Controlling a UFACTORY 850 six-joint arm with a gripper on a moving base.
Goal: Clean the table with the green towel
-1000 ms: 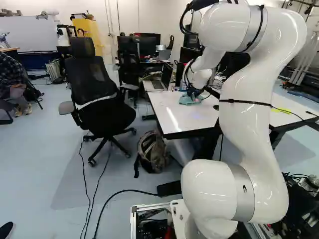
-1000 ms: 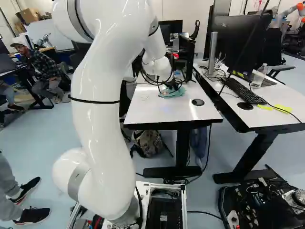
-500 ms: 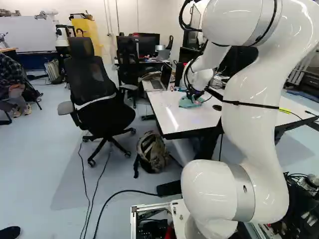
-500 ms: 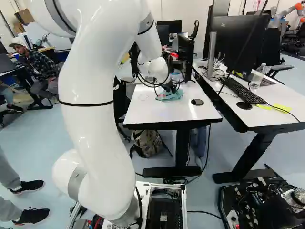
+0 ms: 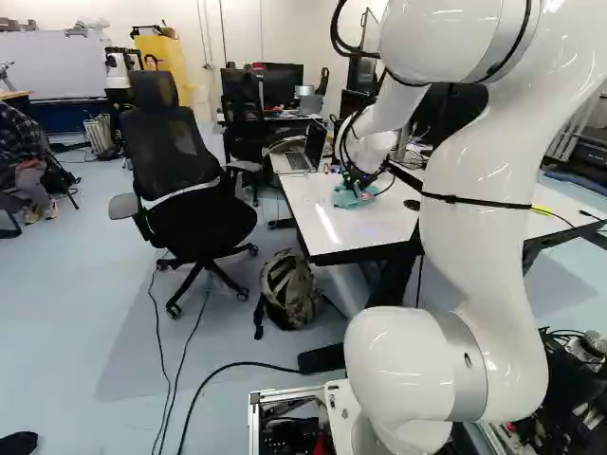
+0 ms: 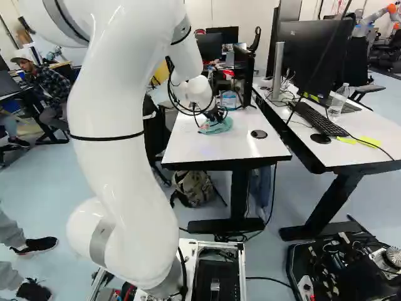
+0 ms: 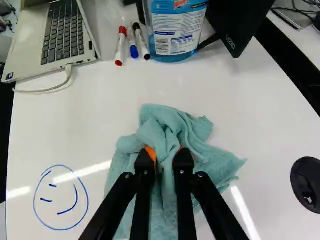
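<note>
- Chair [image 5: 175, 156]: black, on the floor at the left of the left base view, left of the tabletop [image 5: 375, 232].
- Backpack [image 5: 292, 289]: camouflage, on the floor by the tabletop's near left part.
- Laptop [image 7: 64, 32]: open at the tabletop's far left corner, with a pale cable plugged into its side.
- Drawing [image 7: 61, 197]: a smiling face in blue line on the white tabletop, near the towel [image 7: 215, 160] and apart from it.
- Markers [image 7: 133, 44]: three, with red, blue and black caps, lying beside each other between the laptop and the blue bottle [image 7: 175, 30].
- Towel: green, crumpled on the tabletop, with a raised fold in the middle and loose parts spread out around it.
- Fingers [image 5: 357, 180]: low over the towel. In the wrist view the fingers [image 7: 183, 162] stand a little apart, orange pads pressed to both sides of the raised fold, so they have hold of the towel.
- Blue bottle: standing on the tabletop ahead of the fingers, just beside the markers, well clear of the towel.
- Cable hole cover [image 6: 259, 134]: round and black, set in the tabletop right of the towel.
- Second table [image 6: 294, 141]: at the right of the right base view, bearing a monitor [image 6: 313, 50], keyboard [image 6: 318, 119], mouse [image 6: 321, 139], clear bottle [image 6: 338, 100] and yellow notes [image 6: 369, 143].
- Another robot [image 6: 378, 14]: far back, beyond the second table.
</note>
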